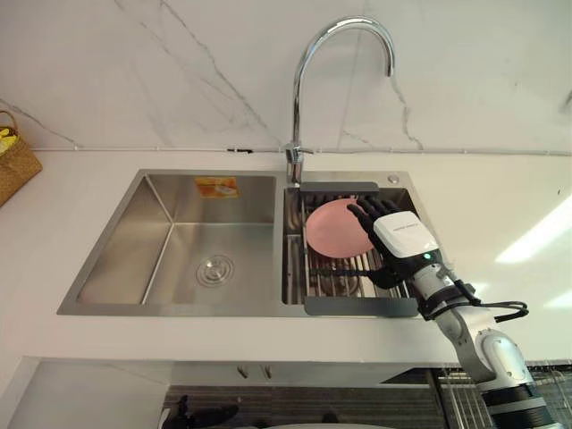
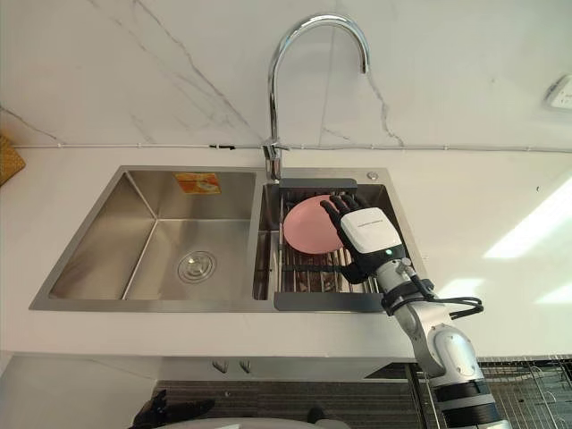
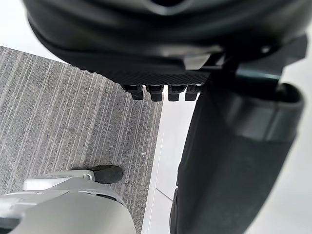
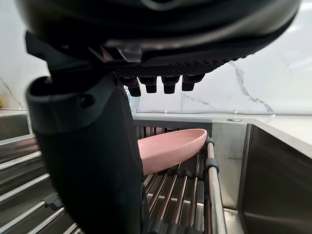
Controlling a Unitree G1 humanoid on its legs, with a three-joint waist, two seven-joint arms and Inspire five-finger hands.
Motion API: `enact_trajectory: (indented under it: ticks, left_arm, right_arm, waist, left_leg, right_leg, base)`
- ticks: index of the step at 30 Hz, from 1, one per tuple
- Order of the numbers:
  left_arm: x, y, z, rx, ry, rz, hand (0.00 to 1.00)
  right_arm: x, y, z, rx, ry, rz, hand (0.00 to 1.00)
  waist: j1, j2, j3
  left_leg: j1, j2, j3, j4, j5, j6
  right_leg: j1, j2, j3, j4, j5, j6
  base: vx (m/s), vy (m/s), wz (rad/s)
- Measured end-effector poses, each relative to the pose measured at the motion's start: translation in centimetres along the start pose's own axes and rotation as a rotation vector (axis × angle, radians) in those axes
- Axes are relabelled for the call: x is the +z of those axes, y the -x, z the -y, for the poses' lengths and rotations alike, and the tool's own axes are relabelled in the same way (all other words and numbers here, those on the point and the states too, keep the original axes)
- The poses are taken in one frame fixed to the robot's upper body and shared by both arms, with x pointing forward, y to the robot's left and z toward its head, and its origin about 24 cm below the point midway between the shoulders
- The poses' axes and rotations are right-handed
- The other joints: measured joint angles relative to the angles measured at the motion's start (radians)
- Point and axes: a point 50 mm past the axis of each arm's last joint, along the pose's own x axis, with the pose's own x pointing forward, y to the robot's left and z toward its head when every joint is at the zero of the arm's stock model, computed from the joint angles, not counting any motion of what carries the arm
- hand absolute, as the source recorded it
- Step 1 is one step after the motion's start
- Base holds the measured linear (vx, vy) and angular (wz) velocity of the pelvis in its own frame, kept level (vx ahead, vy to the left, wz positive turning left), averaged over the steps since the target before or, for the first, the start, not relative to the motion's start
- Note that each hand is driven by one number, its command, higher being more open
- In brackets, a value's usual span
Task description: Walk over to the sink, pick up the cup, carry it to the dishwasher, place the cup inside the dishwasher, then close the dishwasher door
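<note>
Pink shallow dish (image 1: 335, 228), more plate than cup, lies tilted on the drying rack (image 1: 357, 306) in the sink's (image 1: 116, 259) right compartment. Nearest, at 7 o'clock below the counter, the left hand (image 3: 161, 44) hangs relaxed and empty. Farther in, the right hand (image 1: 404, 234) hovers over the rack, fingers straight, thumb spread, gripping nothing. The dish sits at its 10 o'clock beneath the fingertips, perhaps touching. Beyond, at 12 o'clock, stands the faucet (image 1: 295, 134).
</note>
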Motion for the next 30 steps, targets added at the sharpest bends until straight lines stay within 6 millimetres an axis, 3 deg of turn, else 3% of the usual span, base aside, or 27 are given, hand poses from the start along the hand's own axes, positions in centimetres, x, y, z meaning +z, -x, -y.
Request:
enact_trajectory:
  ticks: [6, 17, 18, 30]
  left_arm:
    - [0.0, 0.0, 0.0, 0.002, 0.0, 0.002, 1.0]
    - [-0.7, 0.0, -0.1, 0.029, 0.02, -0.012, 1.0]
    - [-0.7, 0.0, -0.1, 0.03, 0.021, -0.013, 1.0]
    - [-1.1, -0.1, 0.0, 0.038, 0.025, -0.014, 1.0]
  right_arm:
    - [-0.1, -0.2, -1.6, 0.019, 0.02, -0.009, 1.0]
    - [0.2, -0.5, -3.3, -0.099, 0.094, -0.016, 1.0]
    - [0.2, -0.6, -3.4, -0.115, 0.096, -0.017, 0.0]
    - [-0.4, -2.8, -3.5, -0.112, 0.211, -0.046, 0.0]
  waist:
    - [0.001, -0.001, 0.0]
    - [0.011, -0.013, -0.007]
    - [0.013, -0.013, -0.007]
    - [0.028, -0.018, -0.008]
  left_leg:
    - [-0.004, -0.005, -0.02, 0.0, 0.004, 0.004]
    - [-0.006, -0.01, -0.055, -0.023, 0.03, 0.004]
    - [-0.006, -0.011, -0.056, -0.023, 0.031, 0.004]
    - [-0.005, -0.017, -0.072, -0.04, 0.049, 0.007]
  right_leg:
    - [0.007, -0.005, -0.02, -0.003, -0.001, 0.001]
    - [0.009, -0.009, -0.053, -0.005, -0.001, 0.001]
    - [0.009, -0.01, -0.054, -0.005, -0.001, 0.001]
    - [0.01, -0.016, -0.071, -0.006, 0.003, 0.005]
  base:
    - [-0.02, -0.009, 0.1]
    - [-0.05, -0.017, 0.1]
    - [-0.04, -0.011, 0.03]
    - [-0.04, -0.004, 0.05]
